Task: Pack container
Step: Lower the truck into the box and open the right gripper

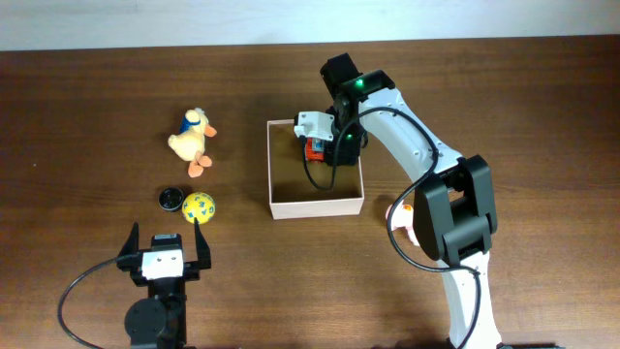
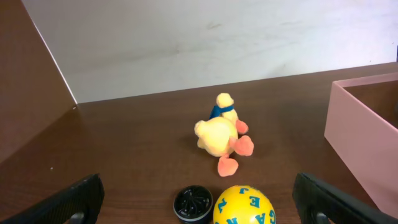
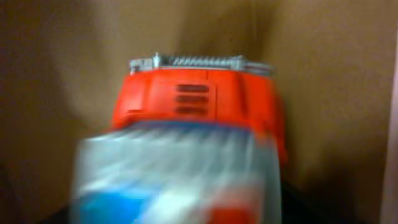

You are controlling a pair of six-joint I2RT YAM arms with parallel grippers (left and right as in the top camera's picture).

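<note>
The container (image 1: 318, 206) is a square white-walled box with a tan inside, in the middle of the table. Its wall shows at the right of the left wrist view (image 2: 360, 143). My right gripper (image 1: 327, 147) reaches down into its far right corner, open around an orange-red toy (image 1: 314, 150). In the right wrist view this toy (image 3: 199, 106) fills the frame, with a silver toy-car bumper at the top and a blurred white-blue label, and hides the fingers. My left gripper (image 1: 165, 247) is open and empty at the front left; its two fingers show in the left wrist view (image 2: 198, 193).
A yellow plush duck (image 1: 194, 139) (image 2: 219, 134) lies left of the box. A yellow ball with blue letters (image 1: 200, 206) (image 2: 244, 206) and a small black round cap (image 1: 171, 198) (image 2: 193, 204) sit just ahead of my left gripper. A peach-pink toy (image 1: 399, 215) shows partly behind the right arm.
</note>
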